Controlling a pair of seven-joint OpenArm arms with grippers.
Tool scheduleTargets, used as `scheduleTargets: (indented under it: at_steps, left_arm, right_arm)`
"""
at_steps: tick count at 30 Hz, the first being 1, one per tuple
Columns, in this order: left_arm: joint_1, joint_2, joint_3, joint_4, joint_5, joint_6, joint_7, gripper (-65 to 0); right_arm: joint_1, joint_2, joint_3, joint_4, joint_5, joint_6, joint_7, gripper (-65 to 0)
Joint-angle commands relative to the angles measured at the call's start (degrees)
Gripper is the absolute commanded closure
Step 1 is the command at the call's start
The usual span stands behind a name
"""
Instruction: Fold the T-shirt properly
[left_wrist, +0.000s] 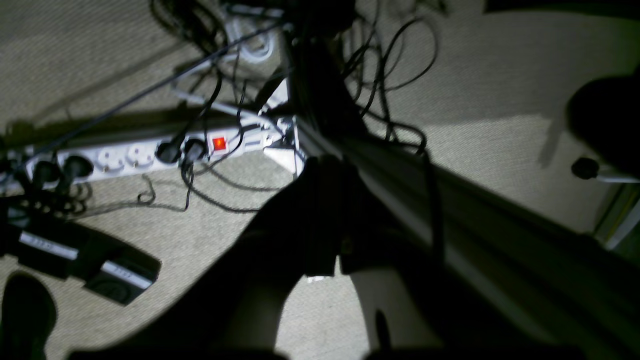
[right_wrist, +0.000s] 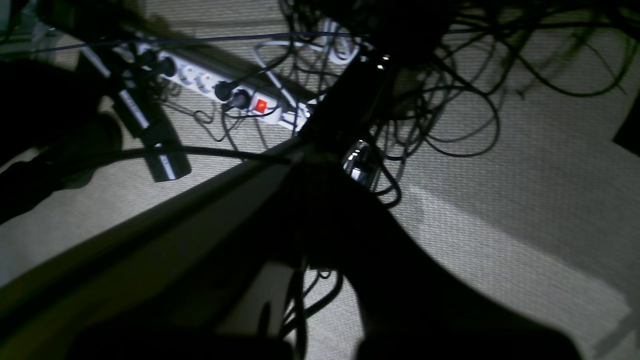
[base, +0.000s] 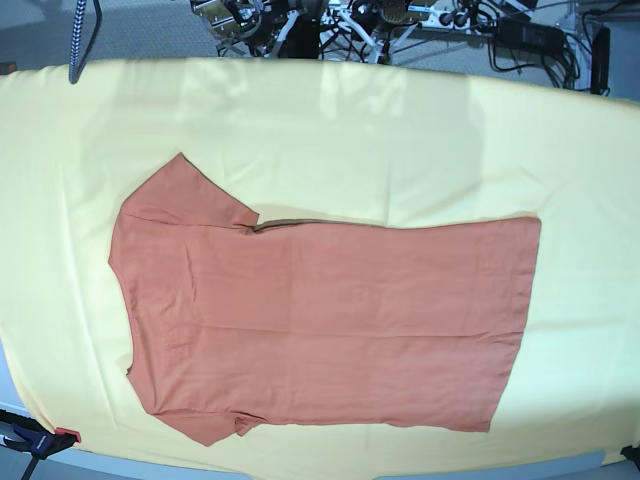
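Both tools are sitting closed and empty off the worktop, the T-shirt (base: 320, 320) lying flat, folding not yet begun.

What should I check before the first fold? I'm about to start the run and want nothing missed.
1. T-shirt lies spread flat on the yellow cloth: ok.
2. Both sleeves laid out, none tucked under: not ok; the bottom one is bunched and partly tucked under.
3. Shirt within the cloth's edges: ok.
4. Arms clear of the shirt in the base view: ok, both show only at the top edge.
5. Wrist cameras see the shirt: not ok; both show only the floor, cables and a power strip.
6. Grippers ready to grasp: not ok; both are shut.
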Motion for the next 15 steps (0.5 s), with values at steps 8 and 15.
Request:
scheduleTargets:
  at_steps: [8,15]
  left_arm:
    - [0.2,0.3,0.1,0.3,-0.2,-0.4,-1.2,0.0]
    - [0.2,0.3,0.1,0.3,-0.2,-0.4,-1.0,0.0]
  right_arm:
    - [0.0,-0.2,-0.1,0.7,0.1,0.3,2.7,0.0]
    - [0.0,-0.2,-0.1,0.7,0.1,0.2,2.7,0.0]
